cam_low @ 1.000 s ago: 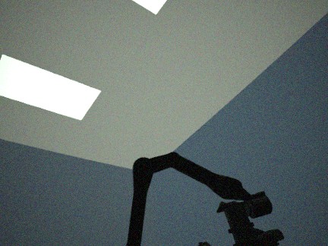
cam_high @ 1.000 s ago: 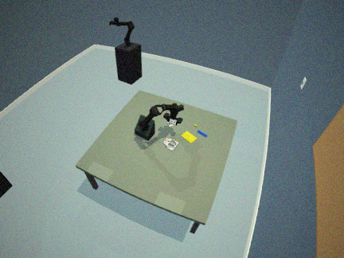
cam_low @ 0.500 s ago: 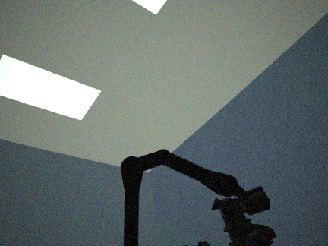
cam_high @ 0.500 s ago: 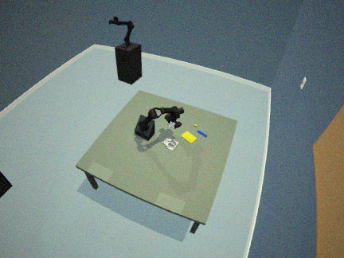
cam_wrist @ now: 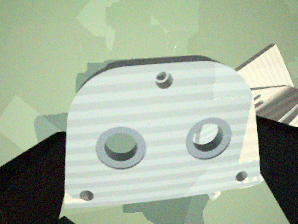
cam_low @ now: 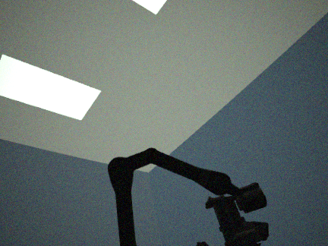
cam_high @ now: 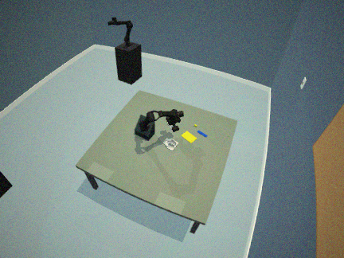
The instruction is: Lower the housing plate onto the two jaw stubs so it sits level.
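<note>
The housing plate is a pale plate with a rounded top edge, two ringed holes and smaller holes. My gripper is shut on it, with a dark finger at each side edge. In the top view the plate is a small pale patch under the dark wrist, above the table. The white assembly with the jaws lies on the table, nearer the camera than the plate. Pale parts of it show past the plate's right edge in the wrist view. The pins and stubs cannot be made out. The exterior view shows no fingertips.
A yellow flat piece, a blue bar and a small yellow object lie on the table, right of the gripper. The arm's dark base stands to the left. A second arm stands on a black pedestal behind the table.
</note>
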{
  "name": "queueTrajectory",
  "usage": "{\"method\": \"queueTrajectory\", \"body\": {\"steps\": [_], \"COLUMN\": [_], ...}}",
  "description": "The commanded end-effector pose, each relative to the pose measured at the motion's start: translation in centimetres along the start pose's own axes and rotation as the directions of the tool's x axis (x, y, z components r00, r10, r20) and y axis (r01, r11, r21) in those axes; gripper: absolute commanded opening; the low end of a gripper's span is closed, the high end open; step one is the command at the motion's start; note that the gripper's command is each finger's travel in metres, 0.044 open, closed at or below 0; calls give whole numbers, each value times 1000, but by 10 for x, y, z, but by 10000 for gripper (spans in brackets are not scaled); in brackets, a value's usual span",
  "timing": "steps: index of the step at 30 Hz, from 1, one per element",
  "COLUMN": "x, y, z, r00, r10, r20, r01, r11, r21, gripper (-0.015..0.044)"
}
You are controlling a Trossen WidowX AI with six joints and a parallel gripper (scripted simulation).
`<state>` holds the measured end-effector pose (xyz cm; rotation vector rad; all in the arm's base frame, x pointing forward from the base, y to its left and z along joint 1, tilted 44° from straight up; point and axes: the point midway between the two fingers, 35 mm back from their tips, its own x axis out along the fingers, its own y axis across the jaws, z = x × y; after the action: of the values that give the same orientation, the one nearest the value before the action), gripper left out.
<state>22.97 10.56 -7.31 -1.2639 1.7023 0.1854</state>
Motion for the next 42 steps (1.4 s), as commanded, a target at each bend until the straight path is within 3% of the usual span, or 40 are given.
{"method": "queueTrajectory", "body": {"steps": [1,18,42], "x": [2,6,13], "y": [-7,-38,-70], "z": [-8,-37,-79], "r00": [1000,1000,999], "r10": [-6,-14,-26], "r20": [-6,-18,-45], "r01": [6,21,52], "r11": [996,882,540], "r21": [87,470,840], "gripper": [351,351,351]}}
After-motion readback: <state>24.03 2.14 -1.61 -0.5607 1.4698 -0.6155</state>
